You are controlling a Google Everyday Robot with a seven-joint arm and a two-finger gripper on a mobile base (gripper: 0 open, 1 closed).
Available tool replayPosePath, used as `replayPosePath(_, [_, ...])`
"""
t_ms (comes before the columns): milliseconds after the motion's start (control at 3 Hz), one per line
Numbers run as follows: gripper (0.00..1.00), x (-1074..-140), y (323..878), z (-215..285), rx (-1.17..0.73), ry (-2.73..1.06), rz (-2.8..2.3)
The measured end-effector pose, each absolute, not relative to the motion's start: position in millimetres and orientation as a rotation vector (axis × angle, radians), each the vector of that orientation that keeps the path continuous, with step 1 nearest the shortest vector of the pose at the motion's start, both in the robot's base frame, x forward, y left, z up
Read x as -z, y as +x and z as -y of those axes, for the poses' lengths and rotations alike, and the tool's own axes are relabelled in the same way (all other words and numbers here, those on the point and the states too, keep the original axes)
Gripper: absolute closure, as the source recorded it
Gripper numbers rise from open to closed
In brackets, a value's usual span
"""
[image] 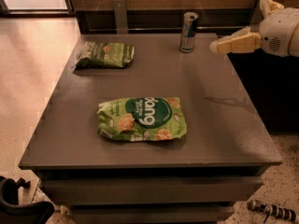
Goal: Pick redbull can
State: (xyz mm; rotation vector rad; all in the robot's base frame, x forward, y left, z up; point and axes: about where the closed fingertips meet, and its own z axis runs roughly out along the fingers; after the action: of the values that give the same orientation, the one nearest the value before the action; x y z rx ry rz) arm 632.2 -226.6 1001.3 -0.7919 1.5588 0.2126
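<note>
- My end effector (217, 46) hangs over the far right corner of the worktop (210, 106), above the surface, with its tip aimed left along the far edge.
- I cannot tell whether it is spread or pressed together: from this side it shows as one pale wedge. It holds nothing.
- The can (188, 31) lies to the left of the tip, near but clearly apart from it, with a gap of bare worktop between.
- In the camera view the can sits a touch farther back than the tip. I judge the coming move to be mostly a sideways reach to the left with a little push away from me.
- The can stands upright near the far edge, right of centre. Its long axis is vertical and its silver rim faces up.
- Being round, it has no preferred side. I judge that a level approach from the right, closing across its body, should do.
- It is slim and tall, so a nudge from the tip before the grip closes could tip it toward the far edge.
- Farther out, one green bag (142, 119) lies mid-worktop and another (105, 55) at the far left. Both are well apart from the can and off my line.
</note>
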Motion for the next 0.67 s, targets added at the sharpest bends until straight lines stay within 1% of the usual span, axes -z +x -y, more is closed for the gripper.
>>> replayPosePath(333, [0.00,-1001,632,227,-0.213,-0.792,-1.559])
replayPosePath(667, [0.00,-986,655,222,-0.232,-0.778,-1.584])
